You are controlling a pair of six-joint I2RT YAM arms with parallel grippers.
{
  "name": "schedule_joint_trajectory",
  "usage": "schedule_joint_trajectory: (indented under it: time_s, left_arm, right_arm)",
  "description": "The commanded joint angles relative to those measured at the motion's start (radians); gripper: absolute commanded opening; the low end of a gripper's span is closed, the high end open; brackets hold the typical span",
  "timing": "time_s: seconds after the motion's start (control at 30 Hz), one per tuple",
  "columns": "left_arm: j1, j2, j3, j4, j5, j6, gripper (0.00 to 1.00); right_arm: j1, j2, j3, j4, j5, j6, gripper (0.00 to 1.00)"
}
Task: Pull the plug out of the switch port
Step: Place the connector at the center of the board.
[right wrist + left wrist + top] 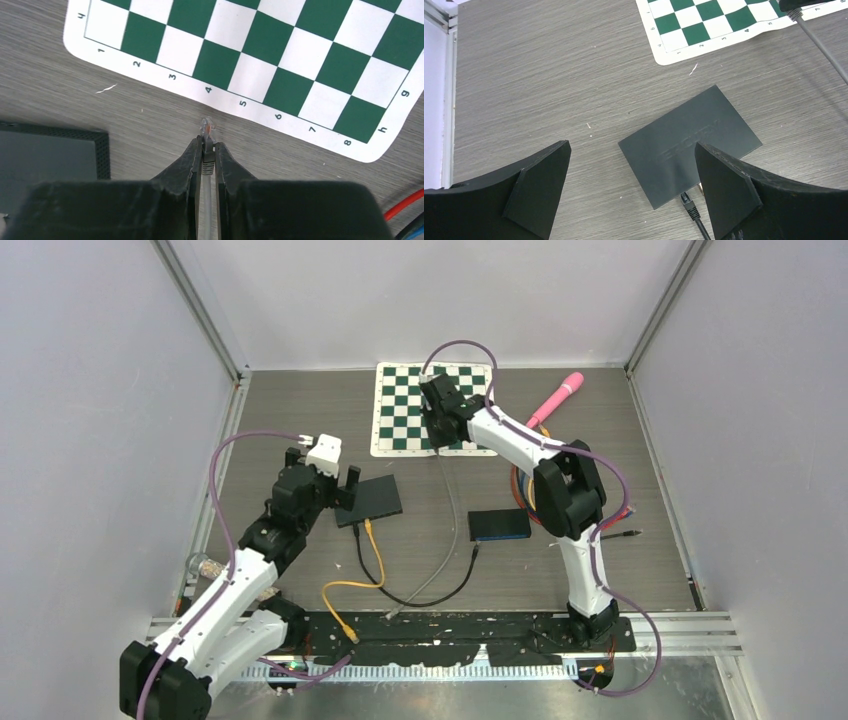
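- The right tool (208,146) is pressed together on a grey cable (455,510), pinching it just behind its clear plug (206,125).
- That plug pokes out past the fingertips, free of any port, above the desk (549,75) beside the edge of the board (280,50).
- The left tool (632,146) is spread wide and holds nothing; it hangs over the black switch (689,145).
- A black plug (689,205) sits in that switch's near edge, with a yellow cable (375,560) beside it.
- A 2nd switch (500,525) lies near the right arm's base, well apart from the held plug. I cannot tell which of the 2 the grey plug came from.
- Step in hand, as I judge it: the pull itself looks done, and the right arm is carrying the freed plug clear.
- The next move probably calls for lowering the plug to the desk and spreading the right tool, keeping the cable slack so it does not drag either switch.
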Motion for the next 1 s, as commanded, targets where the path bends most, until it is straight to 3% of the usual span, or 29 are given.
schedule_joint_trajectory:
  time_s: [0.0,0.07,0.23,0.47,0.67,0.83,0.97]
  left_arm:
    - [0.005,0.012,0.004,0.004,0.012,-0.015,1.0]
    - [0.005,0.022,0.0,0.003,0.026,-0.008,0.99]
    - [0.005,0.072,0.021,-0.02,0.021,-0.014,0.99]
    - [0.006,0.126,0.073,-0.068,-0.053,-0.04,1.0]
    - [0.018,0.148,0.082,-0.112,-0.104,-0.106,1.0]
    - [0.072,0.234,0.147,-0.236,-0.06,-0.135,0.99]
    - [0.083,0.263,0.172,-0.242,-0.021,-0.119,0.99]
  right_arm:
    - [-0.003,0.006,0.134,-0.094,0.047,-0.029,0.26]
    - [-0.002,-0.013,0.126,-0.088,0.031,-0.029,0.41]
    - [-0.002,-0.129,0.017,-0.024,-0.027,-0.005,0.59]
    - [-0.004,-0.304,-0.219,0.118,-0.212,0.119,0.6]
    - [-0.002,-0.39,-0.526,0.417,-0.405,0.4,0.6]
    - [0.038,-0.372,-0.734,0.787,-0.503,0.675,0.58]
    - [0.12,-0.304,-0.771,0.857,-0.498,0.757,0.57]
